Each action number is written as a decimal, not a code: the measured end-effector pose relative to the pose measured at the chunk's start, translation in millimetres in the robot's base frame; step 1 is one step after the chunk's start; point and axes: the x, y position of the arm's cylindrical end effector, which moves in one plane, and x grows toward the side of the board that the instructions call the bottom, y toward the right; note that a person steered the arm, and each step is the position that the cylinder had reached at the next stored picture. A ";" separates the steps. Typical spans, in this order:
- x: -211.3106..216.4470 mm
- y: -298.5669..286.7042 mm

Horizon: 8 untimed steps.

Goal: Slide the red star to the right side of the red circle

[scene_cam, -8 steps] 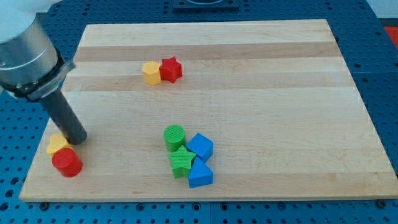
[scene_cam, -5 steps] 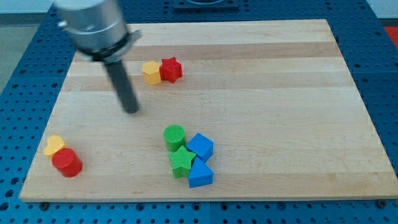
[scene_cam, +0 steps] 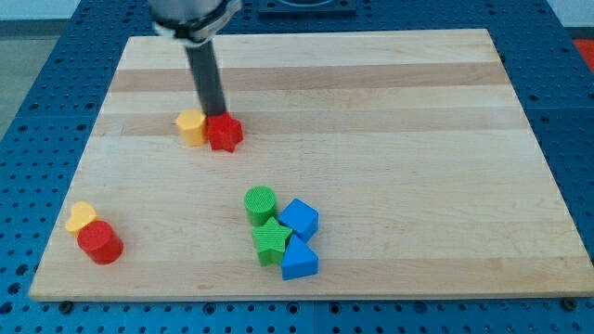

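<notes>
The red star [scene_cam: 225, 134] lies on the wooden board [scene_cam: 390, 139] left of its middle, touching a yellow hexagon block [scene_cam: 191, 127] on its left. My tip [scene_cam: 215, 114] stands just above the red star, at the seam between it and the yellow hexagon, touching them. The red circle [scene_cam: 99, 242] is a short cylinder near the board's bottom-left corner, far below and left of the star. A yellow heart-like block [scene_cam: 82, 216] touches the red circle at its upper left.
A cluster sits at the bottom middle: a green cylinder [scene_cam: 261, 203], a green star [scene_cam: 271, 238], a blue cube [scene_cam: 299, 219] and a blue triangle [scene_cam: 298, 261]. The board rests on a blue perforated table [scene_cam: 37, 111].
My tip swung from the bottom left up and right behind the yellow hexagon and red star. Both blocks have been pushed down and to the left.
</notes>
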 end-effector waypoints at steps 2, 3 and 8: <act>-16.6 18.3; -23.9 45.5; 68.0 4.9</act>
